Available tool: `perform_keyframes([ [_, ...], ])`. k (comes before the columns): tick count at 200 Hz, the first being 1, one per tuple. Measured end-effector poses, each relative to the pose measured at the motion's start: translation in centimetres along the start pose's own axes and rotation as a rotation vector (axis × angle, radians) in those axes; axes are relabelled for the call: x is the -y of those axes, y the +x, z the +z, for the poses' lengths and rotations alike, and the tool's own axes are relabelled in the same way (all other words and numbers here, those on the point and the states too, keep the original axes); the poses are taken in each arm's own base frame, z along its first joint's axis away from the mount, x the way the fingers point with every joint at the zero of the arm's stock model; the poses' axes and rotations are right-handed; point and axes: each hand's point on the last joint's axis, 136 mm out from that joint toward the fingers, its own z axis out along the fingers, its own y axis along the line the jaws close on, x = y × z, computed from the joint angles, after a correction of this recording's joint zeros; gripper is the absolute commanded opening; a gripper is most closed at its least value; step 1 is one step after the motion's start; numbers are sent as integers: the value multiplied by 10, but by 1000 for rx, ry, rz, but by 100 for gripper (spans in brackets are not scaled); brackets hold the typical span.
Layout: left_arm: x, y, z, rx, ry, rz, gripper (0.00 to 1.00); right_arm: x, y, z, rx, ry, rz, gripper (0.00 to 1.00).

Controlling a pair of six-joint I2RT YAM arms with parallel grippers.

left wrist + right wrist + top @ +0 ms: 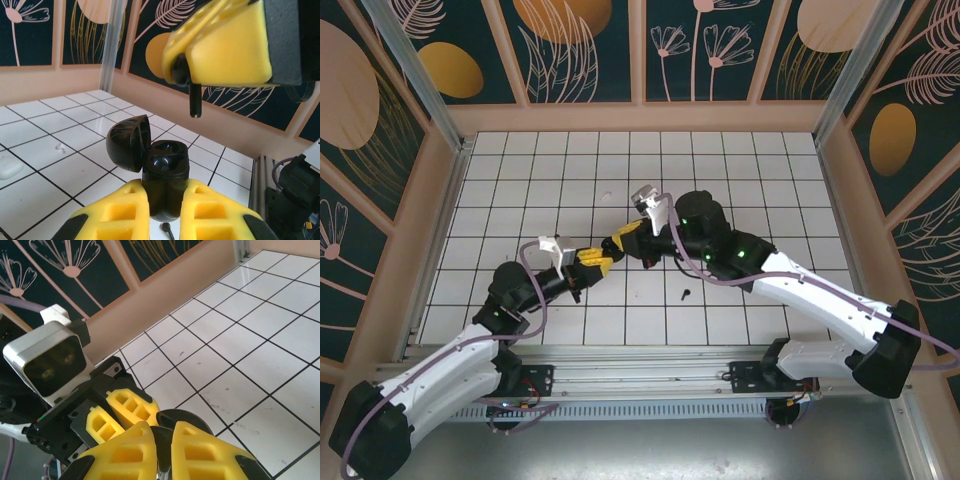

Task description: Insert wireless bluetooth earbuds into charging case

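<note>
The white tiled table (pixel 770 180) lies under both arms. The left gripper (pixel 165 194) is clenched on the small glossy black plastic charging case (pixel 165 162). The case stands upright between its jaws, with the round lid (pixel 129 142) swung open to one side. Above these jaws, the right gripper (pixel 164 434) is clenched on a tiny glossy black stemmed earbud (pixel 195 101). Its stem hangs down out of the jaws, above the case and a little aside of the open sockets, not touching them.

To insert it well, I think the right gripper should first bring the stem exactly over one socket and keep it vertical. It should then go down slowly and release only when the bud is seated. The left jaws must hold the case without tilting it. A second black earbud (pixel 167 230) lies on the tile below the left jaws.
</note>
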Motion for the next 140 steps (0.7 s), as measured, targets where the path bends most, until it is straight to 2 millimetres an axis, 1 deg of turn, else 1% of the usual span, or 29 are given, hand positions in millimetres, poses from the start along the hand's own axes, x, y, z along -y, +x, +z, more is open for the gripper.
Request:
perform_keyframes([
  [32,4,-4,-4,21,7,18,0,-10,7,7,-28,-37,-41,10],
  [82,7,-8,-7,36,13,27,0,-26,6,15,-40,-81,-90,9],
  [114,8,-9,-7,38,16,28,0,-28,8,18,-48,-85,-100,9],
  [140,9,-6,-9,36,21,23,0,-25,8,18,-47,-68,-106,9],
])
